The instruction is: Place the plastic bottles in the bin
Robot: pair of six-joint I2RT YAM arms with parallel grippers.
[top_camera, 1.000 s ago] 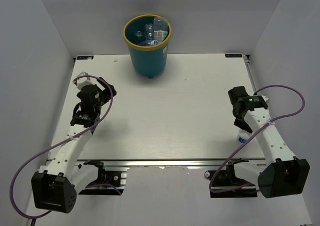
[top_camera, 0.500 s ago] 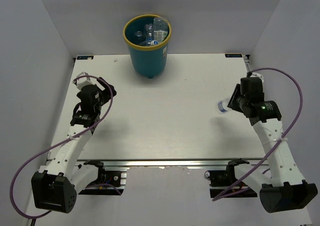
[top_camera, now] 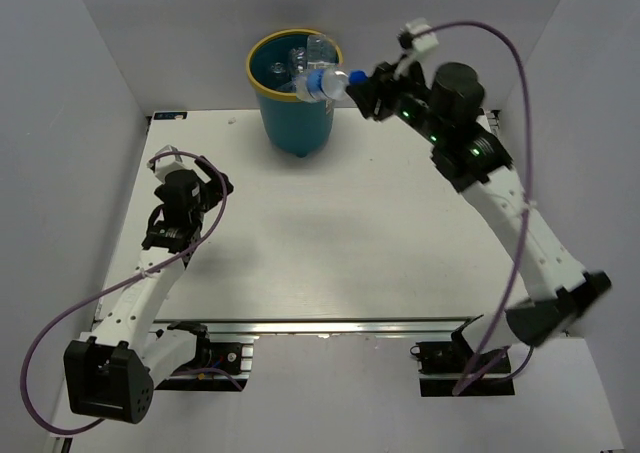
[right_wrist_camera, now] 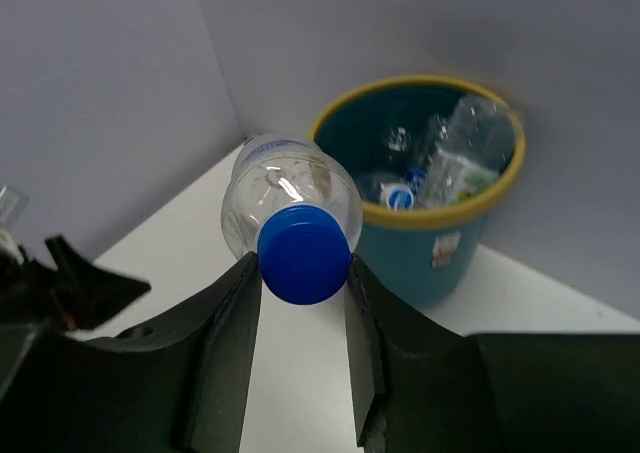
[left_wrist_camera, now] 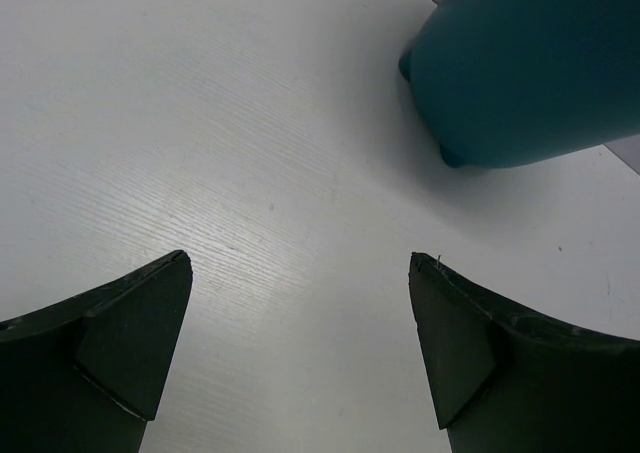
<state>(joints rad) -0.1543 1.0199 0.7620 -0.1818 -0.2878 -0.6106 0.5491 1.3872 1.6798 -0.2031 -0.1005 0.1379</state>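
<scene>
From above: one plastic bottle (top_camera: 325, 83) clamped at its cap end in the right gripper (top_camera: 350, 81), jaws closed on it, raised beside the rim of the bin (top_camera: 297, 123) at the bench's far edge, likely lined up for dropping in. Left gripper (top_camera: 207, 180) parked near the left edge, probably to keep clear.

Left wrist: jaws wide, only bare bench (left_wrist_camera: 250, 173) between them, bin's base ahead.

Right wrist: blue cap (right_wrist_camera: 304, 253) facing the camera, other bottles (right_wrist_camera: 455, 153) lying inside the bin. Print on the held bottle's label (right_wrist_camera: 272, 149) and the bin's sticker (right_wrist_camera: 445, 248) too small to read.

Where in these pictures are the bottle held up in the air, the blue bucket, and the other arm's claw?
held plastic bottle (right_wrist_camera: 290, 191): right wrist view, clear body just behind its blue cap.
bin (top_camera: 296, 123): top external view, teal outer wall.
left gripper (left_wrist_camera: 300, 265): left wrist view, midway between its open fingertips.
</scene>
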